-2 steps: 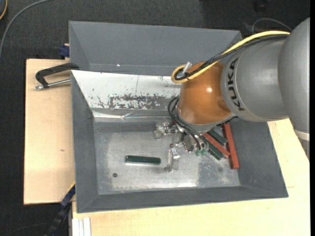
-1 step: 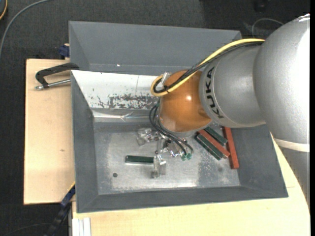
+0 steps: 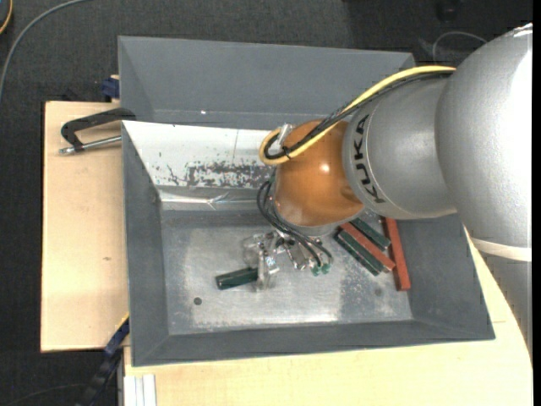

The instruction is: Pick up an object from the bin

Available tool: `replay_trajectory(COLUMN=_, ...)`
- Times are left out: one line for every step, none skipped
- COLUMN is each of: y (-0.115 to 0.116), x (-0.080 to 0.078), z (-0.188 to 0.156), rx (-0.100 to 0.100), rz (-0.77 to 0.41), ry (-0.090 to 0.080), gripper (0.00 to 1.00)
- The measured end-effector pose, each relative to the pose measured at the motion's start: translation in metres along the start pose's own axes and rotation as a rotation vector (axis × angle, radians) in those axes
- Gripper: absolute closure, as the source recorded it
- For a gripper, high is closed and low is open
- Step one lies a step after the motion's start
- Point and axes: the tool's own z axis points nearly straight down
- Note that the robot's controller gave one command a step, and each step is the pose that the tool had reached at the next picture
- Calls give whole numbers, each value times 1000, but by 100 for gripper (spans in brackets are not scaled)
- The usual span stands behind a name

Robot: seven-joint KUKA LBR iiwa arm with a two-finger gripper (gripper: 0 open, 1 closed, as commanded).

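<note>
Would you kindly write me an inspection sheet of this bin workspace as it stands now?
Surface: grey metal bin, floor speckled.
Job's things: dark green stick lying mid-floor, right end at the gripper.
Clutter: green and red bars heaped at the floor's right.
Grippers: gripper low beside the stick; hold cannot be told.
Cables: yellow cable along the arm; thin cable on the ground outside.
Surroundings: dark ground around the bin.

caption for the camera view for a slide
Gripper low in the grey bin beside a dark green stick, red and green bars lying together
</note>
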Motion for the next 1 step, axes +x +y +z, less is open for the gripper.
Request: replay_trajectory(y=13, x=-20, z=-166, rx=3, rz=-74, ry=-16, gripper=100)
